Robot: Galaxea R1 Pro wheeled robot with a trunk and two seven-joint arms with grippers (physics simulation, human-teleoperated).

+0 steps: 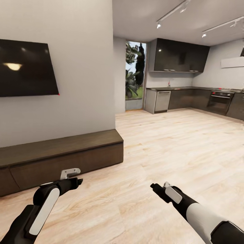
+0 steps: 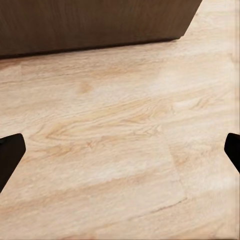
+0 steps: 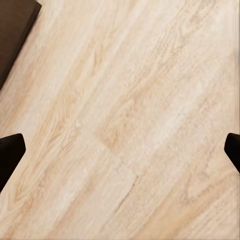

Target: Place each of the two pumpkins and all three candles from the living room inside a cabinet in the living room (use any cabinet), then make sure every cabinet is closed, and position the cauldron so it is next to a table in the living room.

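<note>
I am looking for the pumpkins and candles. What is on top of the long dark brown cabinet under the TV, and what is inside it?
The top of the cabinet is bare where it shows. Its front looks closed, so its inside is hidden.

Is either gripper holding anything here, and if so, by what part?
Nothing is held. The left gripper and right gripper both show fingertips spread wide with only bare wooden floor between them.

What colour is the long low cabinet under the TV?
Dark brown wood cabinet, best seen in the head view.
</note>
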